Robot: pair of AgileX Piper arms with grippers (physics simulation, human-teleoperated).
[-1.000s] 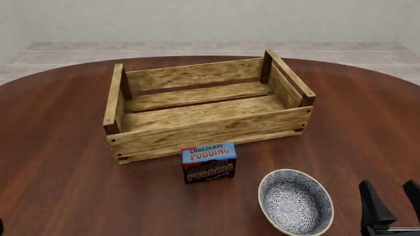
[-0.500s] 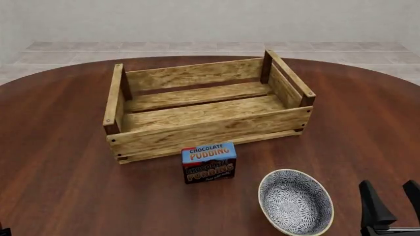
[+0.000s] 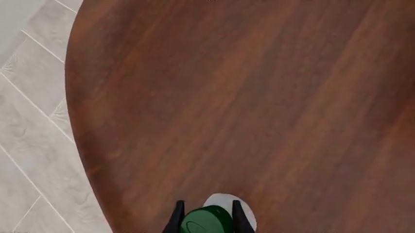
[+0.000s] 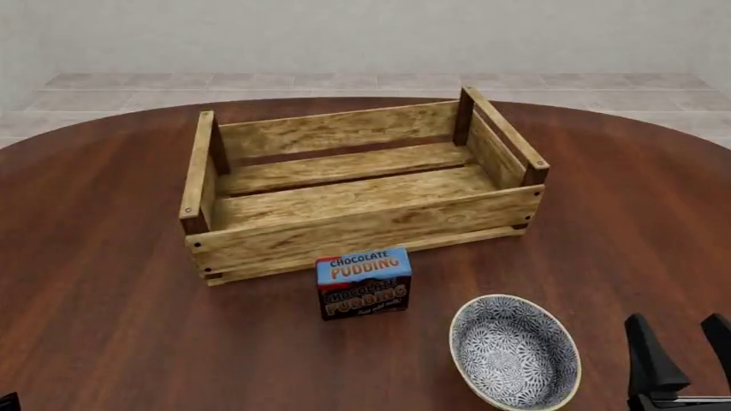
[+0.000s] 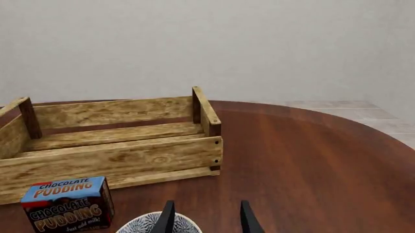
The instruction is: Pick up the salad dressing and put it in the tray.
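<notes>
The salad dressing (image 3: 206,221), a whitish bottle with a green cap, shows only in the left wrist view, near the table's edge. My left gripper (image 3: 207,204) has its two dark fingers pressed against the sides of the cap. In the front view only a dark tip of that gripper (image 4: 7,401) shows at the bottom left corner, and the bottle is out of view. The tray (image 4: 365,224), a light-wood slatted crate, stands empty at mid-table and also shows in the right wrist view (image 5: 110,162). My right gripper (image 4: 683,338) is open and empty at the bottom right.
A blue-and-brown Chocolate Pudding box (image 4: 363,282) stands just in front of the tray. A round blue-patterned bowl (image 4: 514,351) lies to its right, next to my right gripper. The table's curved edge and tiled floor (image 3: 32,121) lie beside the bottle.
The dark tip of my left gripper has crept slightly further into the front view's bottom left corner. Nothing else has moved.
</notes>
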